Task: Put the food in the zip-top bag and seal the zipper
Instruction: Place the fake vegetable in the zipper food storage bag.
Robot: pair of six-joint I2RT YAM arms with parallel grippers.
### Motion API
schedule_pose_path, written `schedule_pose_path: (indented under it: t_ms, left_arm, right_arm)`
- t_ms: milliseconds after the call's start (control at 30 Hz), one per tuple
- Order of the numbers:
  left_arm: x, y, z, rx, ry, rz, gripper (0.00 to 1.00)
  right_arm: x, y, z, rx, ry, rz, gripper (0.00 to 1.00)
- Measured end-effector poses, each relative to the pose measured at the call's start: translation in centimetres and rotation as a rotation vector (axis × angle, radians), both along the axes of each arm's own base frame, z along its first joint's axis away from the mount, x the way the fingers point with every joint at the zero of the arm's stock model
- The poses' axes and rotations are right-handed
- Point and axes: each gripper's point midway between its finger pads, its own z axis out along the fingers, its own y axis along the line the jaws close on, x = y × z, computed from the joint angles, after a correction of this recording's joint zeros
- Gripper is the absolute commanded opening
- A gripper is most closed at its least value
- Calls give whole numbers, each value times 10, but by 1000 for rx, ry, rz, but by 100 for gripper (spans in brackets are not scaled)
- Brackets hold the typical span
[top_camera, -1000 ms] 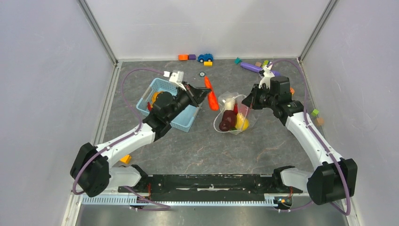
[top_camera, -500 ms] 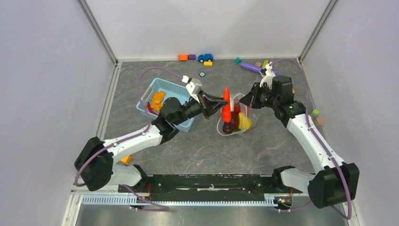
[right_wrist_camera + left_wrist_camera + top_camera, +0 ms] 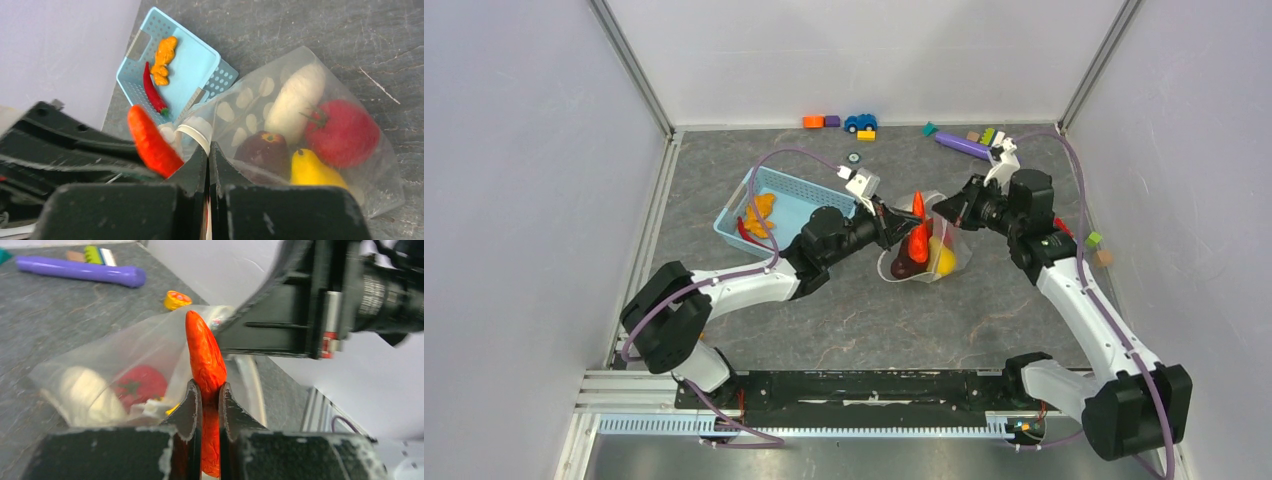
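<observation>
My left gripper [image 3: 902, 226] [image 3: 210, 390] is shut on the orange carrot [image 3: 917, 232] [image 3: 205, 357] and holds it tip-up at the open mouth of the clear zip-top bag [image 3: 952, 262] [image 3: 280, 75]. My right gripper [image 3: 952, 213] [image 3: 208, 150] is shut on the bag's rim by the pale zipper strip [image 3: 197, 134], holding the mouth up. Inside the bag lie a white radish [image 3: 297, 95], a red tomato [image 3: 342, 132], a dark maroon piece [image 3: 265, 150] and a yellow pear [image 3: 312, 170]. The carrot [image 3: 150, 142] is just outside the rim in the right wrist view.
The light-blue basket [image 3: 784, 190] [image 3: 200, 60] left of the bag holds an orange knobbly piece [image 3: 162, 60] and a red chilli [image 3: 152, 95]. A purple cylinder [image 3: 959, 144] [image 3: 80, 271], toy blocks and a blue car [image 3: 860, 122] lie along the back wall. A yellow cap [image 3: 176, 300] lies behind the bag.
My left gripper has carried the carrot rightward from beside the basket to the bag's mouth. My right gripper has kept its hold on the rim, shifting slightly.
</observation>
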Motion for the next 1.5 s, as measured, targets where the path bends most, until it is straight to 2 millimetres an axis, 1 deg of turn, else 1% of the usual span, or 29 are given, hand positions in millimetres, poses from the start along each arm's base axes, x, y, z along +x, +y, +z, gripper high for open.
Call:
schedule_pose_path:
  t_ms: [100,233,333,467,533,700,800,933,1000,1100,1200,1300,1400,1500]
  left_arm:
    - [12,3,-8,-4,44,89,2]
    - [20,4,-8,-3,61,157,2]
    - [17,0,-8,-1,61,150,2]
    - [4,-9,-11,15,51,117,2]
    - [-2,-13,-12,24,45,99,2]
    - [-13,-19,-21,82,32,37,2]
    - [-12,-25,-23,110,40,16,2]
    - [-10,-28,-30,142,61,16,2]
    - [-5,-28,-36,167,80,38,2]
    - [9,-24,-46,220,125,119,2]
    - [24,-17,-48,259,173,221,6]
    - [34,-11,-47,276,200,294,8]
    - [43,-5,-50,299,223,364,8]
    - [50,-4,-57,323,250,396,8]
  right_arm:
    - [0,-2,12,26,-41,-34,1]
    - [-1,-6,28,73,-106,-77,1]
    - [-2,-7,28,110,-120,-103,0]
    - [0,-7,20,140,-107,-138,0]
    - [2,-8,21,150,-111,-157,0]
    - [1,-8,35,175,-160,-192,0]
    - [1,-6,45,195,-192,-200,0]
    - [1,-4,47,207,-199,-204,0]
    - [0,-2,45,208,-196,-205,0]
    - [0,-1,44,207,-194,-205,0]
    - [0,-2,46,211,-207,-212,0]
    - [-2,-2,46,214,-213,-211,0]
    - [-3,0,38,209,-199,-202,0]
    - [-5,4,25,199,-166,-180,1]
